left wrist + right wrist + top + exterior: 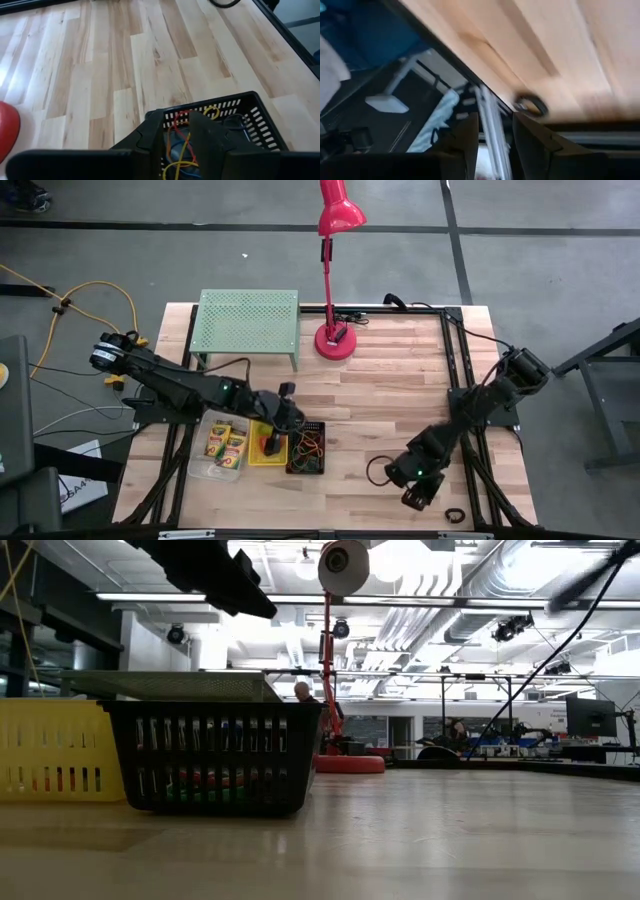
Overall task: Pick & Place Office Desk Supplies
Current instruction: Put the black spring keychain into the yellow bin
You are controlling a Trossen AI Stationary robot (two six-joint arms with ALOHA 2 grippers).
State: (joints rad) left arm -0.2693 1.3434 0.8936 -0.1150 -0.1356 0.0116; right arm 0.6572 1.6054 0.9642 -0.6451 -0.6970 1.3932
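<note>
A lab: exposed ceiling ducts point(450, 600), monitors point(590, 718) on benches behind

Partly hidden under the left arm: small yellow slotted bin point(266, 457). Cut off at the low view's left edge: same bin. Blurred near the counter edge in the right wrist view: small dark loop point(532, 104). Contents of black mesh bin point(215, 755): tangled red, yellow and blue loops.

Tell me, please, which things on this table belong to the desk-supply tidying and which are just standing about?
For the job: crayon boxes in the clear bin; yellow bin; black mesh bin with coloured loops; dark loop.
Standing about: red lamp; green rack.
</note>
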